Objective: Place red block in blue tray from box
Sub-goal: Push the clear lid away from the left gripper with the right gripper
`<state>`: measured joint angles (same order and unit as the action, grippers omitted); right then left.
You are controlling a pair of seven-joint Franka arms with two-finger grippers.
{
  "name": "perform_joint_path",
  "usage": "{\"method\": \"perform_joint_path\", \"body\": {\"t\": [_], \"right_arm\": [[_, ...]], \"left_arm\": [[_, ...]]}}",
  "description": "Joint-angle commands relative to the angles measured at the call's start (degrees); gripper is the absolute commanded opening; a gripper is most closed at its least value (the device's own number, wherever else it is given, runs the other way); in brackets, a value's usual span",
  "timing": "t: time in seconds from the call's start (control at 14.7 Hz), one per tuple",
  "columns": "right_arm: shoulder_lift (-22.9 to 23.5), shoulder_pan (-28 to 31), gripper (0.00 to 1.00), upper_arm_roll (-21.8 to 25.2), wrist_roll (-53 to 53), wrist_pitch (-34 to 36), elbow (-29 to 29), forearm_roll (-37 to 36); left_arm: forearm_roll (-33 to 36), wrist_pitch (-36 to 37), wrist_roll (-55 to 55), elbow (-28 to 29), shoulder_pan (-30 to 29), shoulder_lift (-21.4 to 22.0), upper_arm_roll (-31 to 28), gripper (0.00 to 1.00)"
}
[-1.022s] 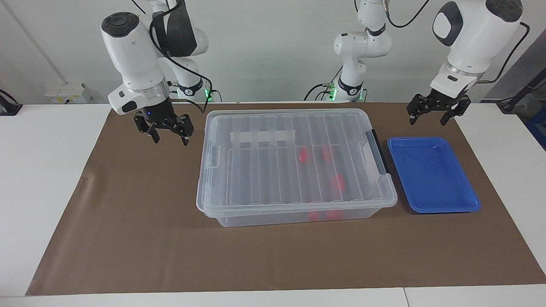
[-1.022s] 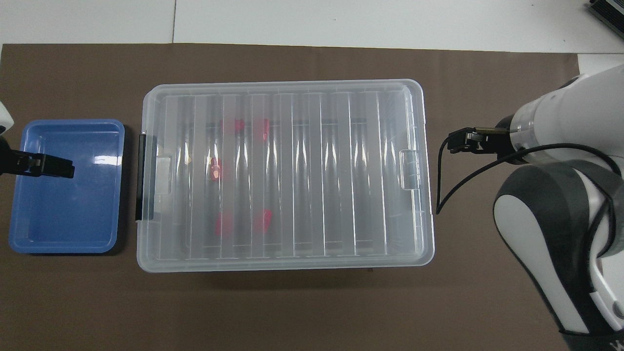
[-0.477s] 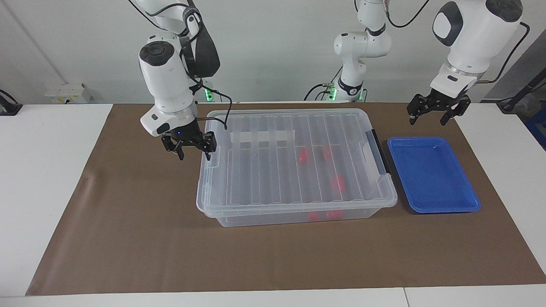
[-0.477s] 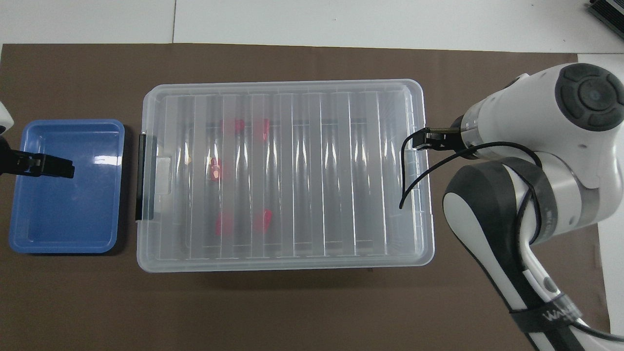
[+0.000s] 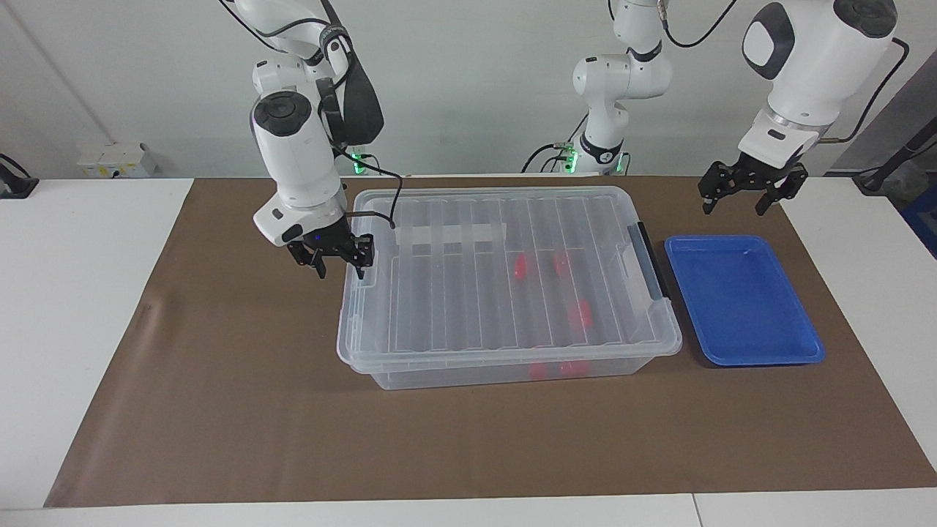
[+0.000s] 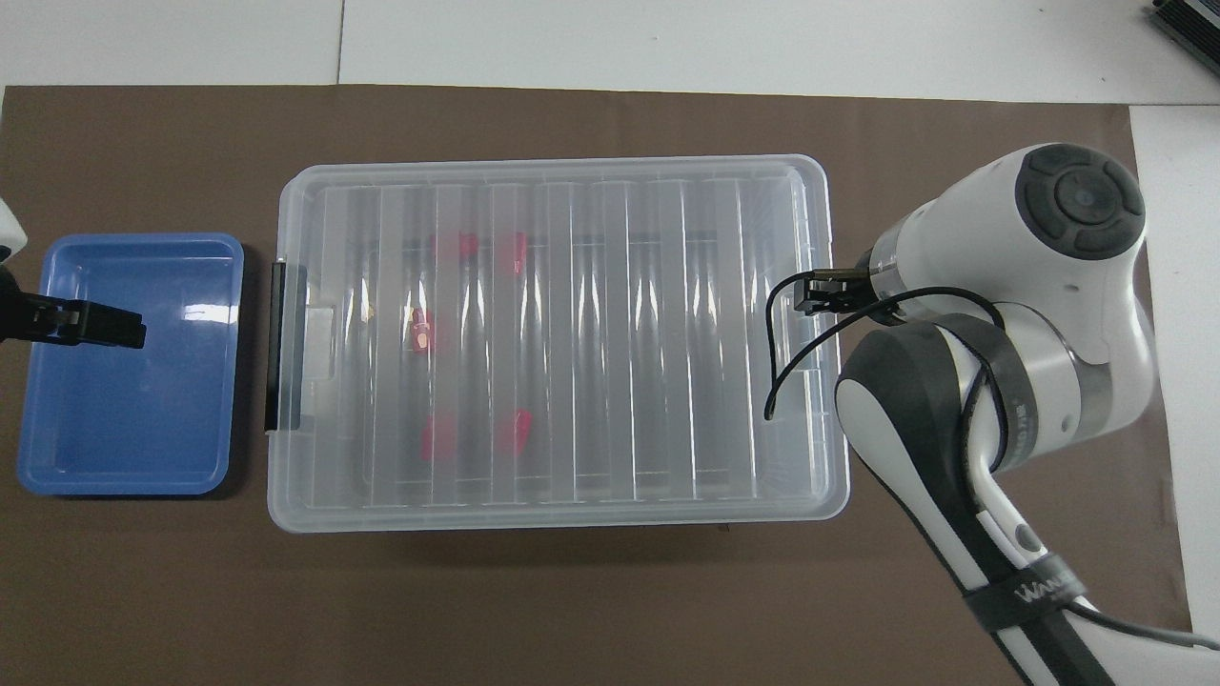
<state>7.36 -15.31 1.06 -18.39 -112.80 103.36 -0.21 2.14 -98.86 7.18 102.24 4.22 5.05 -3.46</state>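
red block: centre of the facing view, inside the box, under the shut lid, one of several alike
box: mid-frame; long axis across the picture; lid on (so no block can be reached yet)
right gripper: left of centre, at the box's short end by the lid's tab, jaws partly closed; the nearer arm to that end
left gripper: upper right, waiting above the blue tray's upper edge, jaws spread
blue tray: right, beside the box's black-latched end

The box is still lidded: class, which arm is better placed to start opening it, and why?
The right arm, probably. The right gripper hangs at the box lid's edge at its own end, fingers partly closed on it. The left gripper waits by the blue tray.
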Motion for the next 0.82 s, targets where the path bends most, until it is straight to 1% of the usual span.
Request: {"method": "perform_joint_path", "body": {"t": [0.0,0.2,0.54,0.61,0.75], "right_arm": [[-2.3,0.4,0.73,-0.2,-1.0,-0.1,3.2,-0.2],[-2.9,2.2,0.73,-0.2,-0.2,1.7,3.3,-0.2],[-4.5,6.9,0.73,-0.2,5.1,3.3,5.1,-0.1],[-4.5,7.6,0.73,-0.2,6.5,3.3,5.1,-0.1],[-4.9,9.1,0.73,-0.2,9.1,3.6,5.2,-0.1]], "left_arm": [[-0.7,0.9,0.6,0.2,0.1,0.7,-0.3,1.00],[-0.7,1.0,0.6,0.2,0.1,0.7,-0.3,1.00],[-0.7,0.5,-0.6,0.2,1.0,0.7,-0.1,1.00],[-0.7,0.3,-2.2,0.2,1.1,0.7,0.1,1.00],[-0.7,-2.4,-9.1,0.4,1.3,0.7,1.4,1.00]]}}
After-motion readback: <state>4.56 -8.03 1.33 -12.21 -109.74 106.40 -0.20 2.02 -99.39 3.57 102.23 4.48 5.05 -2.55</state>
